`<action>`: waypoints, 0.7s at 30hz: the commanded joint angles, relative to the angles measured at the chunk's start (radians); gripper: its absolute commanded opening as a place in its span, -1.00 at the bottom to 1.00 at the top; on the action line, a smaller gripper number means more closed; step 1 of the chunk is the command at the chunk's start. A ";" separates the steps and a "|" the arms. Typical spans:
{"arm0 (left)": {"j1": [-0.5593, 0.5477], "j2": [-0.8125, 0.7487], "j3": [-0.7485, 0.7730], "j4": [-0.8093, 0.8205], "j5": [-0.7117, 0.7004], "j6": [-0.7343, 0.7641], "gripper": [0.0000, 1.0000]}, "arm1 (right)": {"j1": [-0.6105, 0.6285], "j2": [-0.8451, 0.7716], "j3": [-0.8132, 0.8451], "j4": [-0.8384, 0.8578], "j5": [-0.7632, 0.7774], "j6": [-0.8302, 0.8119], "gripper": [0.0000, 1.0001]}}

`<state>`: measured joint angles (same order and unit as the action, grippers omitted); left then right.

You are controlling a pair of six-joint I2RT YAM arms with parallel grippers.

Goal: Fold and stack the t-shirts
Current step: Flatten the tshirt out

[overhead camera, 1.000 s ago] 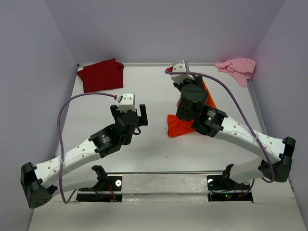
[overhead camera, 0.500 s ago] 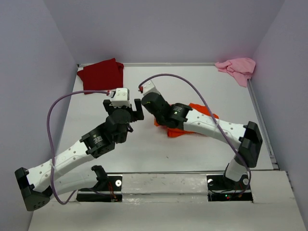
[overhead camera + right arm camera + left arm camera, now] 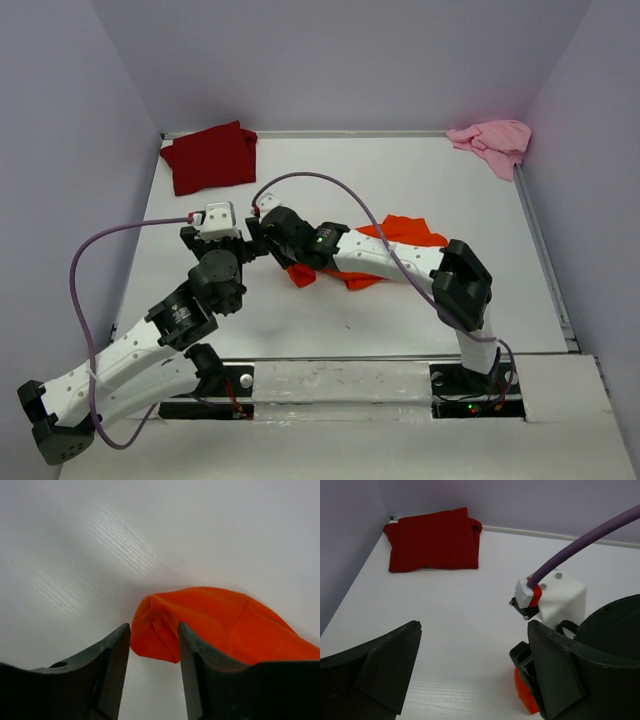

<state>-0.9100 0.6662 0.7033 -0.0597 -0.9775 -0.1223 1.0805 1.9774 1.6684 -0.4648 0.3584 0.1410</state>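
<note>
The bright orange t-shirt (image 3: 405,231) lies crumpled at mid-table, one corner drawn out to the left. My right gripper (image 3: 280,250) is open over that corner; in the right wrist view the orange cloth (image 3: 225,625) bulges between the parted fingers of the gripper (image 3: 152,630), loose on the table. My left gripper (image 3: 222,240) stands wide open just left of it, holding nothing (image 3: 474,630). A sliver of orange (image 3: 525,695) shows by its right finger. The dark red t-shirt (image 3: 210,157) lies folded in the far left corner (image 3: 432,540). The pale pink t-shirt (image 3: 495,140) is bunched in the far right corner.
Purple walls close in the white table (image 3: 330,330) on three sides. The right arm stretches across the middle, its white camera housing (image 3: 560,600) and purple cable (image 3: 300,180) close to my left gripper. The two grippers nearly touch.
The right arm swept from the far middle to the left, pulling the orange shirt's corner along, and its jaws have now parted. The left arm drew back towards the left.
</note>
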 commanded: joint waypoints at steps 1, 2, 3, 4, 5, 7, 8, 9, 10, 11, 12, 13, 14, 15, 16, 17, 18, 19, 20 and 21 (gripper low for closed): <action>-0.004 0.006 -0.021 0.155 0.020 0.023 0.98 | -0.002 0.008 0.022 0.006 -0.076 0.002 0.10; 0.002 0.016 -0.022 0.150 0.034 0.018 0.98 | -0.002 -0.015 -0.001 0.006 -0.078 0.005 0.26; 0.014 0.036 -0.022 0.138 0.043 -0.002 0.98 | -0.002 -0.041 -0.031 0.005 -0.075 0.008 0.28; 0.019 0.044 -0.021 0.138 0.057 -0.008 0.98 | -0.002 -0.057 -0.051 0.005 -0.073 0.012 0.33; 0.023 0.052 -0.019 0.136 0.077 -0.010 0.98 | -0.002 -0.069 -0.070 0.005 -0.073 0.012 0.37; 0.042 0.067 -0.011 0.133 0.086 -0.014 0.98 | -0.002 -0.098 -0.110 -0.001 -0.069 0.019 0.41; 0.049 0.069 -0.014 0.141 0.091 -0.011 0.98 | -0.002 -0.124 -0.148 -0.011 -0.068 0.025 0.41; 0.060 0.067 -0.018 0.146 0.117 -0.010 0.98 | 0.007 -0.138 -0.171 -0.012 -0.067 0.029 0.41; 0.080 0.064 -0.018 0.146 0.131 -0.016 0.98 | 0.007 -0.150 -0.191 -0.017 -0.070 0.040 0.41; 0.086 0.062 -0.019 0.146 0.155 -0.019 0.98 | 0.007 -0.173 -0.228 -0.020 -0.070 0.048 0.41; 0.091 0.062 -0.019 0.144 0.160 -0.022 0.98 | 0.007 -0.183 -0.246 -0.018 -0.079 0.052 0.41; 0.101 0.062 -0.018 0.138 0.163 -0.026 0.98 | 0.007 -0.187 -0.260 -0.017 -0.081 0.066 0.40; 0.103 0.064 -0.019 0.138 0.169 -0.027 0.98 | 0.007 -0.187 -0.271 -0.012 -0.081 0.069 0.40; 0.106 0.064 -0.019 0.136 0.175 -0.028 0.98 | 0.007 -0.184 -0.280 -0.009 -0.084 0.069 0.38; 0.108 0.068 -0.019 0.135 0.180 -0.027 0.98 | 0.016 -0.172 -0.282 -0.008 -0.078 0.068 0.37; 0.111 0.072 -0.018 0.132 0.183 -0.030 0.98 | 0.016 -0.164 -0.277 0.000 -0.079 0.065 0.35; 0.111 0.078 -0.018 0.130 0.183 -0.028 0.98 | 0.016 -0.154 -0.269 -0.001 -0.082 0.062 0.33; 0.111 0.081 -0.018 0.129 0.184 -0.030 0.98 | 0.025 -0.135 -0.250 -0.002 -0.085 0.052 0.31; 0.111 0.085 -0.018 0.126 0.186 -0.030 0.98 | 0.038 -0.129 -0.239 -0.005 -0.088 0.049 0.30; 0.111 0.087 -0.018 0.120 0.183 -0.033 0.98 | 0.038 -0.124 -0.230 -0.006 -0.110 0.046 0.30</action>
<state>-0.8028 0.7441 0.6876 0.0254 -0.7918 -0.1394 1.0950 1.8393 1.3933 -0.4934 0.2844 0.1905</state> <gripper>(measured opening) 0.989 0.653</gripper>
